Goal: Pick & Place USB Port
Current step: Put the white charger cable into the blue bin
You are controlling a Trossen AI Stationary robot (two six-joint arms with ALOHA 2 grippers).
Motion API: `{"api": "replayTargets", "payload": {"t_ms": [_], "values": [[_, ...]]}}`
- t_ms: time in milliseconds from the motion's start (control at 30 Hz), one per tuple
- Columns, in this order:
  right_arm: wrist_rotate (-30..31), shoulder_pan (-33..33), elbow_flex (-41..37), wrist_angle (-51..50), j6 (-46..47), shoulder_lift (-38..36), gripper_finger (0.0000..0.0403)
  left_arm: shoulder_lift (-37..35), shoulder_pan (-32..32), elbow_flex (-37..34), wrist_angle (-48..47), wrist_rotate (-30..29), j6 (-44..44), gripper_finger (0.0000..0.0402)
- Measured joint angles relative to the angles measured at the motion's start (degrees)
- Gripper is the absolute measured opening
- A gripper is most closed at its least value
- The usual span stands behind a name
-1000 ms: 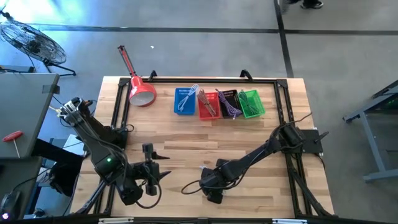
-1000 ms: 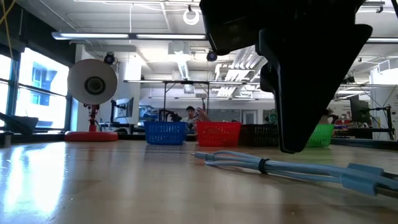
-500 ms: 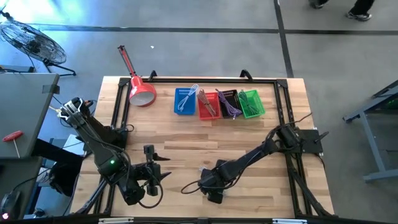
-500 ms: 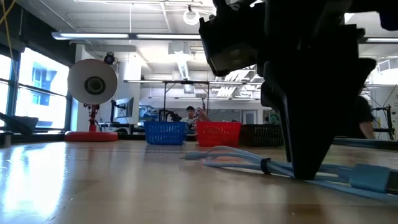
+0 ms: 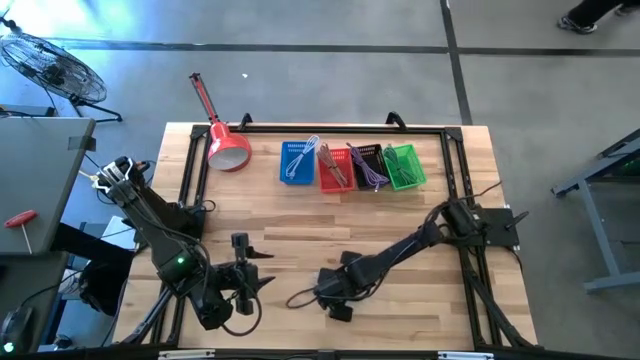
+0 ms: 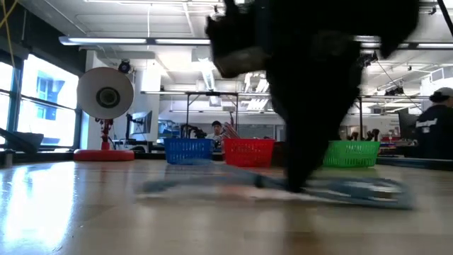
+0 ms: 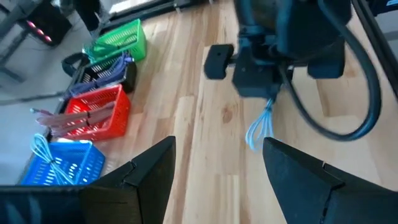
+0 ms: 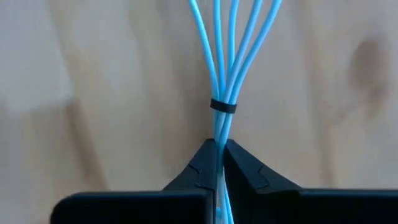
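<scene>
From above, the right gripper (image 5: 333, 291) sits low at the table's (image 5: 300, 225) near middle, the left gripper (image 5: 258, 268) open just left of it, while the right wrist view shows its jaws clamped on the blue cable (image 8: 225, 81) bundle.

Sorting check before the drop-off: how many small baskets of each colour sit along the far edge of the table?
blue basket: 1
red basket: 1
black basket: 1
green basket: 1
Total: 4
</scene>
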Motion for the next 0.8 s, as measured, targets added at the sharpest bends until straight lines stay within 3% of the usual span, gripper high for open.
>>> {"api": "replayTargets", "payload": {"t_ms": [200, 333, 500, 667, 800], "values": [[5.4, 0.2, 5.2, -4.6, -3.9, -4.3, 0.0003, 0.0, 0.0, 0.0, 0.7, 0.1, 2.4, 0.0234], [13.0, 2.0, 8.4, -8.5, -6.3, -8.8, 0.0003, 0.0, 0.0, 0.0, 0.8, 3.9, 2.4, 0.0234], [23.5, 5.4, 10.2, -6.6, -13.4, -15.4, 0.0001, 0.0, 0.0, 0.0, 3.9, 2.2, 4.8, 0.0234], [33.7, 9.7, 9.7, -1.2, -25.0, -20.2, 0.0001, -0.1, 0.0, 0.0, 18.4, -3.1, 17.7, 0.0234], [39.2, 12.3, 9.6, 4.8, -35.0, -21.4, 0.0001, -0.1, 0.1, 0.0, 34.5, -1.2, 31.2, 0.0234]]}}
